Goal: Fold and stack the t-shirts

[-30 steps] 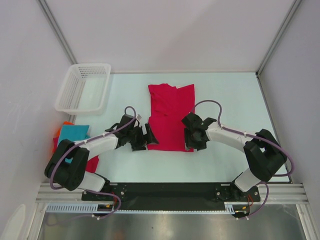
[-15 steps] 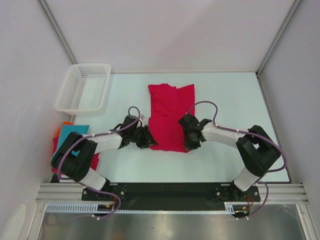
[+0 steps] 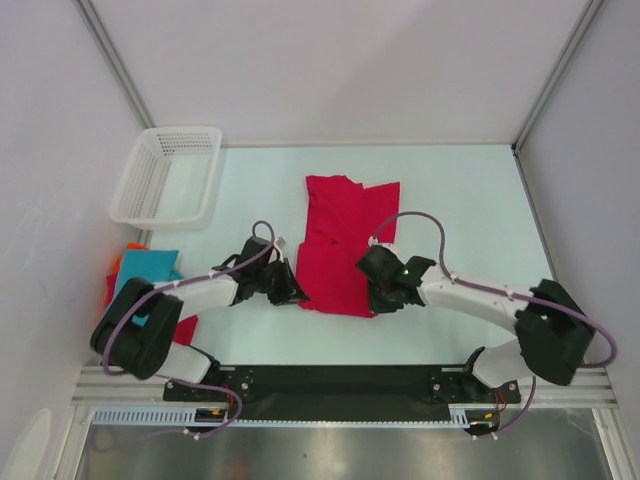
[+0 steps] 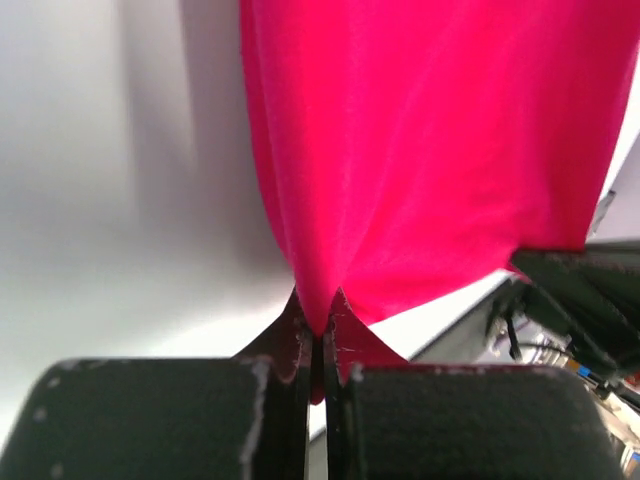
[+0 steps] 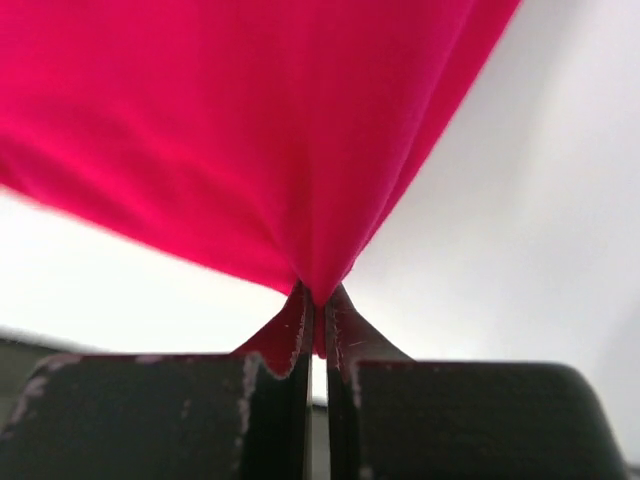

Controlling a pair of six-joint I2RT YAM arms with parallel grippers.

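The left claw (image 4: 322, 318) is pinched tight on the near left corner of the crimson t-shirt (image 3: 345, 235). The cloth gathers to a peak between its two fingers and fans out beyond them. The right claw (image 5: 318, 308) is closed in the same way on the near right corner, with a small tuck of red fabric caught between the pads.

Seen from above, both claws sit at the shirt's near edge, one at each side. The shirt runs away from them as a folded oblong across the middle of the pale worktop (image 3: 470, 220).

By the left arm, at the worktop's left edge, lies a pile of folded shirts. A teal shirt (image 3: 148, 268) is on top, with an orange one (image 3: 124, 256) and a red one (image 3: 186, 325) showing beneath it. A white mesh basket (image 3: 168, 176) stands in the far left corner, well apart from the crimson shirt.
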